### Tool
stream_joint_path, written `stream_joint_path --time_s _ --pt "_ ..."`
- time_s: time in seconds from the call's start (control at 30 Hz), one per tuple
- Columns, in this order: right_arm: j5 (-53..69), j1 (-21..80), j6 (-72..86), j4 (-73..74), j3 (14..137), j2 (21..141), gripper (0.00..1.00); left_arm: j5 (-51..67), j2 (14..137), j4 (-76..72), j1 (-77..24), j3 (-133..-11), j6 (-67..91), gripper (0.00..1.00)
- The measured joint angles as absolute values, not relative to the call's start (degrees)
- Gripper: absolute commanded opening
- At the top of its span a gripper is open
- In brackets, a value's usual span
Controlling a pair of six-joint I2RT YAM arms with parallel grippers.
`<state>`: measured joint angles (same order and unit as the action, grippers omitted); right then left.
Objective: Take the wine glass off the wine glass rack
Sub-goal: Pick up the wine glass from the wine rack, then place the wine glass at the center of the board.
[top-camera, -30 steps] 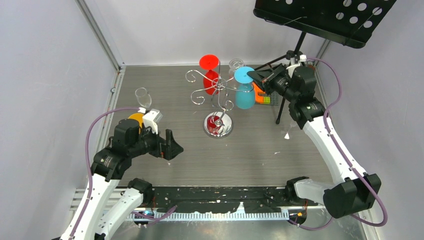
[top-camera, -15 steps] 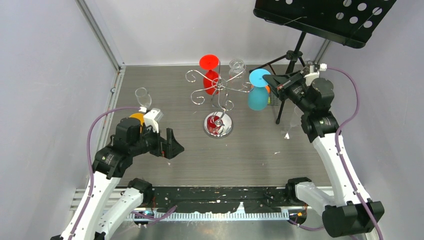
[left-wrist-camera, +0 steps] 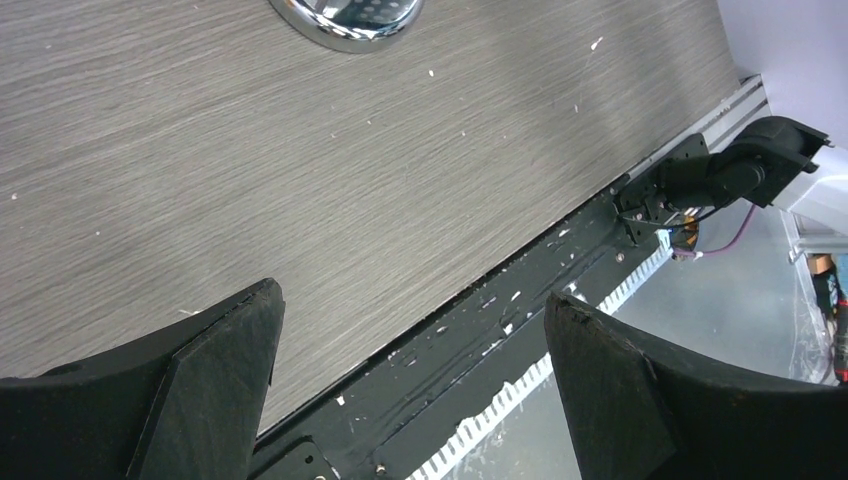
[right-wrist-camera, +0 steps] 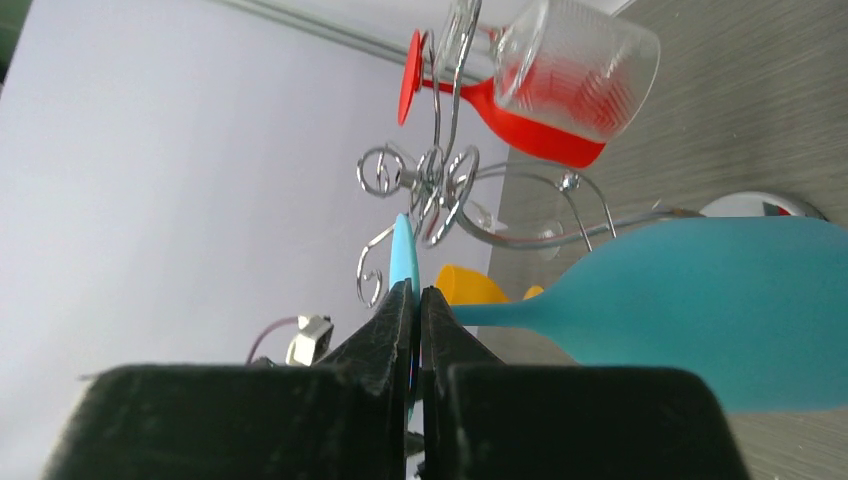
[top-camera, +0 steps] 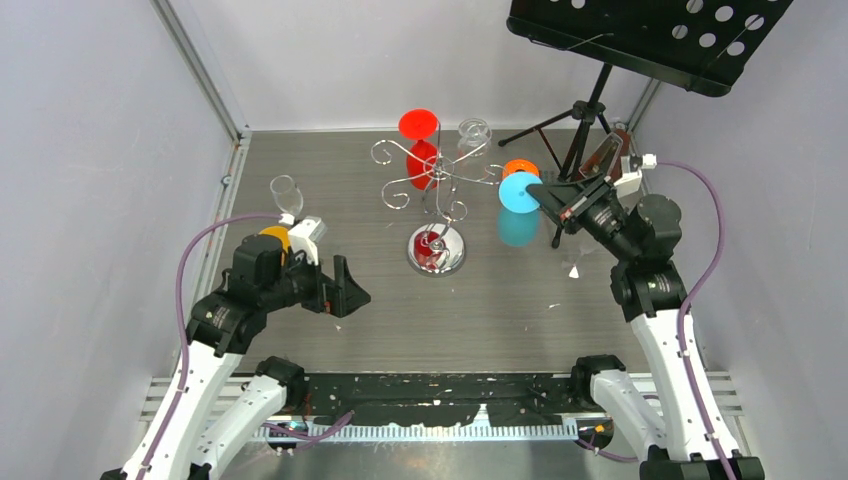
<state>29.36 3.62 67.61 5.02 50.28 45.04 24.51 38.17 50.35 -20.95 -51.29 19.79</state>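
While the left gripper [top-camera: 350, 285] hangs wide open and empty over the table's [top-camera: 520, 320] near-left corner, the right gripper [top-camera: 543, 193] pinches the foot of the blue wine glass [top-camera: 517, 228], fingers nearly closed. The glass is apart from the wine glass rack [top-camera: 437, 180], toward the right edge.

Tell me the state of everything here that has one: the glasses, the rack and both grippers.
wine glass rack: standing upright on the table
blue wine glass: off the rack, held in the air by its foot
red wine glass: hanging on the rack
clear glass on the rack: hanging
clear glass at the left: upright on the table
right gripper: shut on the blue glass's foot
left gripper: open, empty
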Motion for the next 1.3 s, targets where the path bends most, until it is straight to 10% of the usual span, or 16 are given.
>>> stream_joint_path --time_s 0.43,0.83,1.3 --pt "42.2 5.5 52.2 9.5 45.2 37.2 0.06 28.9 38.1 50.4 -20.9 -51.3 20.7 1.0" --pt "32.1 40.2 34.0 14.5 45.9 44.2 0.06 31.6 35.0 49.1 -20.9 -51.2 25.1 1.0" --pt "18.8 57.9 18.8 7.9 45.9 45.0 0.06 35.1 32.7 48.1 -20.9 -51.2 32.7 1.0"
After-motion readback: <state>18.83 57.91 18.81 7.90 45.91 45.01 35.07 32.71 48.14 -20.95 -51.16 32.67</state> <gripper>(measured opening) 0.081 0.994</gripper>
